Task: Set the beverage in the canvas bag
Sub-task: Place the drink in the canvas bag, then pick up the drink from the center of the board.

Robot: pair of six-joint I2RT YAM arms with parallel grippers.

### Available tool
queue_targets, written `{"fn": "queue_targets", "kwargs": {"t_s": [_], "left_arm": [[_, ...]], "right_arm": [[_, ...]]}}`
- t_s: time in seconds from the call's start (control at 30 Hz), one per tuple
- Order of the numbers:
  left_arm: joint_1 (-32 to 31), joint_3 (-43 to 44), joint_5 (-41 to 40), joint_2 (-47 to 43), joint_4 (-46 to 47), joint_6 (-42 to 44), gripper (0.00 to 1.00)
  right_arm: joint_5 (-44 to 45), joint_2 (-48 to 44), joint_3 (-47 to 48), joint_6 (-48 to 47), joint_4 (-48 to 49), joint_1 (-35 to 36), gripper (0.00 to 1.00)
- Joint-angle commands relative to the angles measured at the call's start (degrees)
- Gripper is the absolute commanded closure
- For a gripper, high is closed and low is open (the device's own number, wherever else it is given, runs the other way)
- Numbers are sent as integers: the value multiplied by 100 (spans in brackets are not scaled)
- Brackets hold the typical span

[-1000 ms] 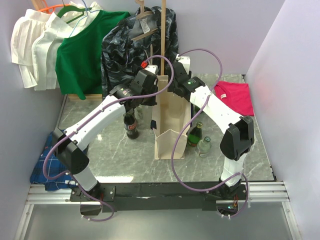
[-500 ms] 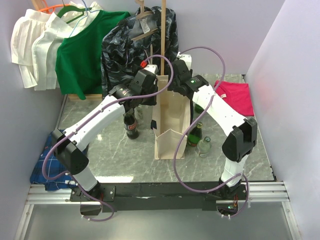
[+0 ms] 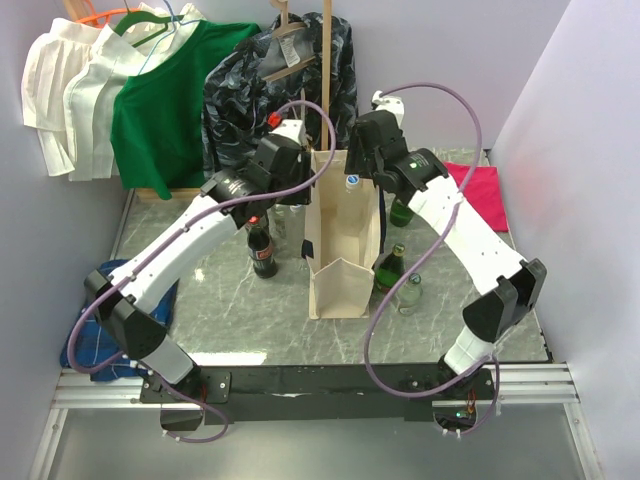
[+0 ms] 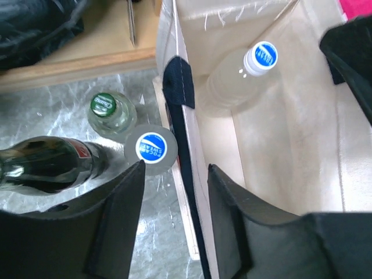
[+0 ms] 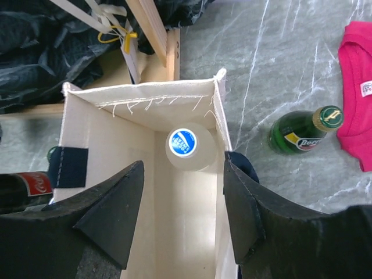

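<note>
Beverage (image 5: 187, 152) inside canvas bag (image 5: 139, 102); right hand (image 5: 183, 163) open, empty; left hand (image 4: 176, 168) open, astride bag wall.

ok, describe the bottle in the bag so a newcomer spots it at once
Find the tall cream bag at the centre of the scene and look inside, at its far end. The clear bottle with a blue-and-white cap sits there. Its same-capped twin is outside, by the bag's left wall.

canvas bag (image 5: 145, 99) mouth open | beverage bottle (image 5: 185, 144) fills far corner | near half free
</note>
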Motion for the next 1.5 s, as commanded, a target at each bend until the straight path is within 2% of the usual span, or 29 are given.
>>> {"fn": "queue_targets", "kwargs": {"t_s": [0.0,0.07,0.17,0.2,0.23,0.3,0.33,0.57,0.77,0.93,1.23,1.47], "left_arm": [[109,-122,-203,-401,332,27,44],[240,-271,-133,-506,402,0,41],[442,-456,60,-629,490,-8,29],[495,-483,121,-656,508,-17,12],[600,-518,174,-674,517,0,6],[689,-597,271,-700,543,44,1],[759,-615,306,-700,561,44,3],[944,-668,719,-674,614,132,4],[953,-668,1053,-709,763,202,4],[953,-615,1238,-463,667,238,1],[944,-580,957,-156,578,211,8],[944,-633,1141,29,622,159,15]], "right_arm": [[-17,-446,88,-6,-142,-1,36],[-17,-517,9,11,-168,-1,35],[-26,-658,-158,20,-195,-10,33],[-17,-727,-202,29,-204,-1,31],[-34,-763,-290,29,-204,-1,30],[-26,-877,-387,37,-195,-1,28],[-34,-921,-500,46,-177,-10,27],[-26,-1229,-844,81,-107,-1,15],[-43,-1264,-932,196,-160,-1,10],[-61,-1194,-932,318,-318,-1,11],[-236,-1299,-1152,433,-494,-10,18],[-280,-1449,-1354,494,-590,-10,25]]}}
